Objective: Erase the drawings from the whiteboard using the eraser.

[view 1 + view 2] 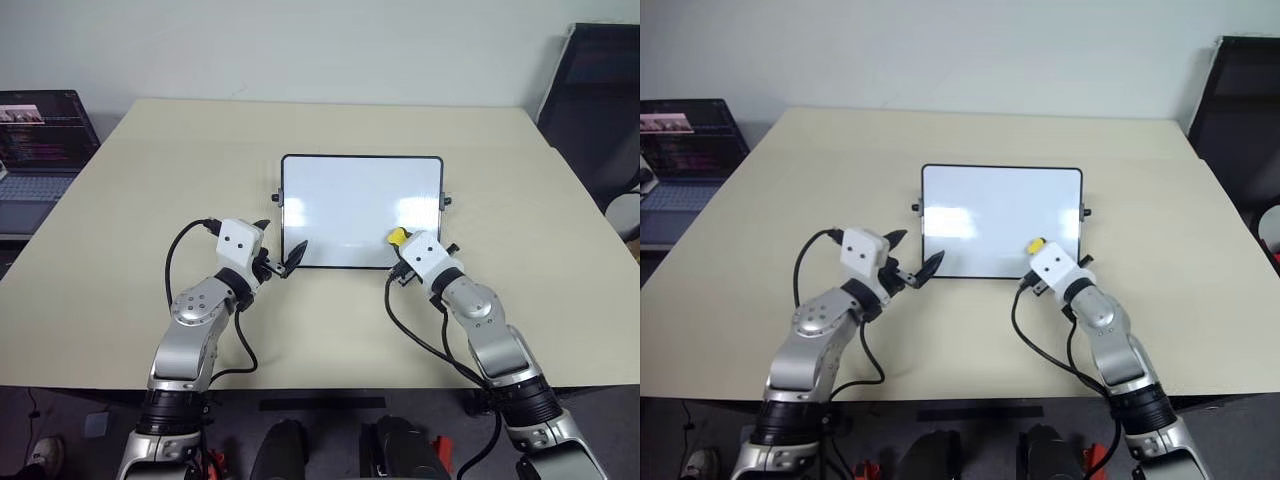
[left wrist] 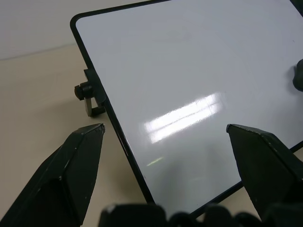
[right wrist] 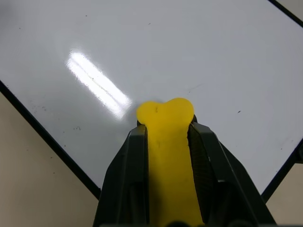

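While the right tool (image 1: 401,243) stays out of nothing's way at the near right corner of the whiteboard (image 1: 350,200), it is clenched on the eraser (image 3: 166,142), whose yellow body sits squeezed between the two black fingers (image 3: 128,179) and bulges out past their tips. That rounded yellow end lies over the glossy white face, just inside the board's black frame; whether it presses on the board or hangs just above it I cannot tell. Across from it, the left tool (image 1: 280,250) stands released, its two fingers (image 2: 71,170) spread wide on either side of the board's near left corner, one over the beige surface (image 1: 120,220) and one over the white face, gripping nothing. Just ahead of that tool a small black knob (image 2: 84,91) sticks out from the board's short side. White glare streaks lie on the board ahead of both tools, and a few tiny dark specks dot the face near the eraser. Beyond the left tool, off the surface, sits an open laptop (image 1: 35,150)
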### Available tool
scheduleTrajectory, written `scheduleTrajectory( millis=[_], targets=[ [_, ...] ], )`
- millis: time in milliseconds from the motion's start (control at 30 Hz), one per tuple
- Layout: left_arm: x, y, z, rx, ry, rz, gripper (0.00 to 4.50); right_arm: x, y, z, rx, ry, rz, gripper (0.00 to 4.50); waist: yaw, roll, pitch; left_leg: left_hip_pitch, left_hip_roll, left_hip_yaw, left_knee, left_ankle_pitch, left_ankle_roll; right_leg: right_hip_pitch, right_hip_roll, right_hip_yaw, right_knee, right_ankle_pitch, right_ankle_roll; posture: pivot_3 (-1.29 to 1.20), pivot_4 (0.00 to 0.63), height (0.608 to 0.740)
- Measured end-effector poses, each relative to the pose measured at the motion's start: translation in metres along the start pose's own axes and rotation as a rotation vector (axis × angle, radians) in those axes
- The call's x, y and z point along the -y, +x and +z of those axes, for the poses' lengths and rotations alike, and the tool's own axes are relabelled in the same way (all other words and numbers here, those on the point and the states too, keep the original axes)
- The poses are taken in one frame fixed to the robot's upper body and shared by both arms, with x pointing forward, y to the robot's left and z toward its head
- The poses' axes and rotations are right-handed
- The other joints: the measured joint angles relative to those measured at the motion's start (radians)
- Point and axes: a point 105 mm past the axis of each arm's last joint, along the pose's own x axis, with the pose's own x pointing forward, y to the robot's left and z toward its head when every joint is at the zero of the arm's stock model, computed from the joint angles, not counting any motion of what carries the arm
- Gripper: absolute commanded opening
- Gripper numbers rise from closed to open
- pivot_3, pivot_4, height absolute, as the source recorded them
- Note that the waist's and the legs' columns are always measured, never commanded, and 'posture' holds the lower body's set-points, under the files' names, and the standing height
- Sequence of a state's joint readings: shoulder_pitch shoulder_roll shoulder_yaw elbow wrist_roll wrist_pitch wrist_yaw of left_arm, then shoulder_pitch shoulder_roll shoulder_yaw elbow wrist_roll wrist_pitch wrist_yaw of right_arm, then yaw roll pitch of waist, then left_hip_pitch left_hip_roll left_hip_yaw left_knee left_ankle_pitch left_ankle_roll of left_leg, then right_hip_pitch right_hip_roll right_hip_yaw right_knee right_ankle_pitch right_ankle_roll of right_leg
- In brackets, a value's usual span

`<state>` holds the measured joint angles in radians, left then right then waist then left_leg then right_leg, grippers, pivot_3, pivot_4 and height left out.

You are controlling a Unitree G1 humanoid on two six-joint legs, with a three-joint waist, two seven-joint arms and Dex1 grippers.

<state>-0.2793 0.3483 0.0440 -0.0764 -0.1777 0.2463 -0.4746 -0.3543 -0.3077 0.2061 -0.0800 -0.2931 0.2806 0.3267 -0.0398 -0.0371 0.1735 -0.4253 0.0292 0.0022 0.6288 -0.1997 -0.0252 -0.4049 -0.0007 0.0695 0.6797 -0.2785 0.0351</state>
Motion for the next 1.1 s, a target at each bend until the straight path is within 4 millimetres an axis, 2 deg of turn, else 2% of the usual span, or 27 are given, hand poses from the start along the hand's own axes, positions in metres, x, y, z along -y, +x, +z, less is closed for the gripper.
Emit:
scheduleTrajectory(
  millis=[133,233,400,533,633,767,833,1000,1100],
  targets=[
    [0.0,0.0,0.0,0.009,0.004,-0.004,4.5,0.002,0.0,-0.001,-0.006,-0.004,-0.002,0.88,0.001,0.0,0.0,0.0,0.0,0.0,0.0,0.0,0.0,0.0,0.0,0.0,0.0,0.0,0.0,0.0,0.15,0.74],
    [0.005,0.006,0.007,0.029,0.015,-0.047,4.5,0.016,-0.003,-0.001,-0.018,0.015,-0.037,0.88,0.006,0.0,0.0,0.0,0.0,0.0,0.0,0.0,0.0,0.0,0.0,0.0,0.0,0.0,0.0,0.0,0.15,0.74],
    [0.05,0.029,0.035,0.127,0.095,-0.365,4.5,0.064,-0.017,0.021,0.0,0.014,-0.144,0.88,0.015,0.0,0.0,-0.001,-0.001,0.001,0.001,0.0,0.0,0.0,0.0,-0.002,0.0,0.0,-0.001,0.0,0.15,0.74],
    [0.078,0.04,0.052,0.189,0.115,-0.576,4.5,0.088,-0.032,0.027,-0.03,0.012,-0.199,0.88,0.012,0.0,0.0,-0.002,-0.002,0.002,0.0,0.0,0.0,0.0,0.0,-0.002,-0.001,0.0,-0.001,0.0,0.15,0.74],
    [0.101,0.044,0.054,0.202,0.097,-0.751,4.5,0.101,-0.046,0.018,-0.111,0.018,-0.236,0.88,0.009,0.0,0.0,-0.002,-0.002,0.002,0.0,0.0,0.0,0.0,0.001,-0.002,0.0,0.0,0.0,0.0,0.15,0.74],
    [0.127,0.04,0.044,0.184,0.09,-0.976,4.5,0.103,-0.066,-0.013,-0.276,0.033,-0.25,0.88,0.007,0.0,0.0,-0.002,-0.003,0.003,0.001,0.0,0.0,0.0,0.002,-0.001,0.0,0.0,0.001,0.0,0.15,0.74],
    [0.132,0.041,0.041,0.182,0.094,-1.029,4.5,0.103,-0.074,-0.027,-0.352,0.077,-0.262,0.88,0.005,0.0,0.0,-0.002,-0.003,0.003,0.001,0.0,0.0,0.0,0.003,-0.001,0.0,-0.001,0.001,0.0,0.15,0.74],
    [0.141,0.046,0.042,0.207,0.122,-1.079,4.5,0.106,-0.091,-0.047,-0.461,0.199,-0.3,0.88,0.006,0.0,0.0,-0.002,-0.003,0.002,0.001,0.0,0.0,0.0,0.004,0.0,0.0,-0.001,0.002,0.0,0.15,0.74],
    [0.14,0.05,0.03,0.18,0.139,-1.054,4.5,0.104,-0.097,-0.059,-0.504,0.323,-0.312,0.88,0.006,0.0,0.0,-0.002,-0.003,0.002,0.001,0.0,0.0,0.0,0.004,0.0,0.0,-0.001,0.002,0.0,0.15,0.74]
  ],
)
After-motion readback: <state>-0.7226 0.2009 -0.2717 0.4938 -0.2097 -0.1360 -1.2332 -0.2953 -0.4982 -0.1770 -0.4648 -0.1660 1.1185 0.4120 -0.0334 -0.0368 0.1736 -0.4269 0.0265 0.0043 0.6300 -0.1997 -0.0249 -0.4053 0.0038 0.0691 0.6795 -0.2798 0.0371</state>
